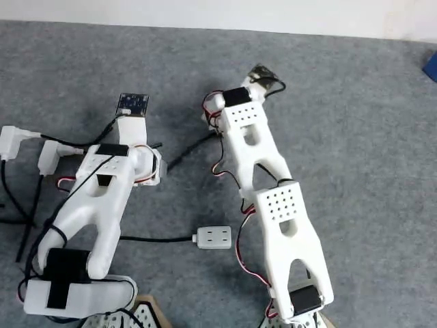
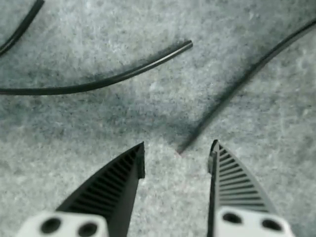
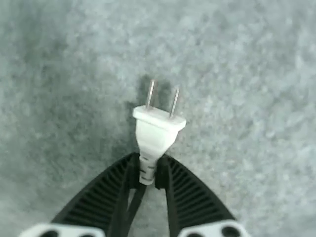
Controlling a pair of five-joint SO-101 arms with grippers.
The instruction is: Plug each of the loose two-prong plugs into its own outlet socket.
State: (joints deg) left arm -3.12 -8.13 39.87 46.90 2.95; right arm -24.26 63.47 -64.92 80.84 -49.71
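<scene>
The high camera looked steeply down on the grey carpet (image 1: 362, 150), with the bases of the left arm (image 1: 95, 205) and right arm (image 1: 273, 191) at 6 o'clock, both reaching toward 12. Each wrist camera sat just behind its own jaws, very near that carpet. The left gripper (image 2: 177, 145) faced black cables (image 2: 98, 81), the right gripper (image 3: 148, 160) a white plug (image 3: 157, 129). Those cables probably lay between the arms in the high view.

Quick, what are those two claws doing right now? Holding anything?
Left gripper: open, holding nothing.
Right gripper: closed on a white two-prong plug, gripped by its base.
</scene>
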